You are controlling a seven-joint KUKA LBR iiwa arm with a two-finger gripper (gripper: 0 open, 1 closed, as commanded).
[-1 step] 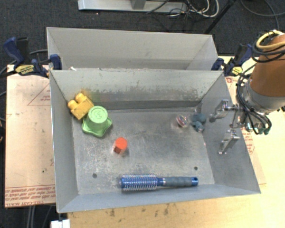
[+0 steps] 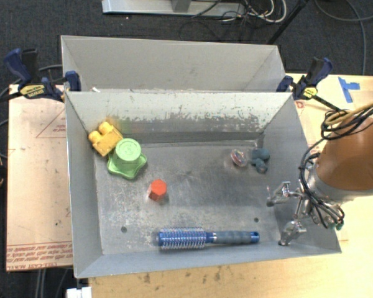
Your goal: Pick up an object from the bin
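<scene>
A hairbrush (image 2: 206, 238) lies along the bin's (image 2: 205, 188) front, a cube (image 2: 157, 190) behind it, the claw (image 2: 283, 219) rightward.

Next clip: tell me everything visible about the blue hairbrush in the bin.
The blue hairbrush lies flat on the bin floor, close to the near wall and about parallel to it. Its round bristle head, pale blue and white, points to the view's left. The darker blue-grey handle runs right and ends in a bright blue tip. It looks like plastic and seems whole. Nothing else touches it, and the small red block lies apart, up and to the left.
</scene>
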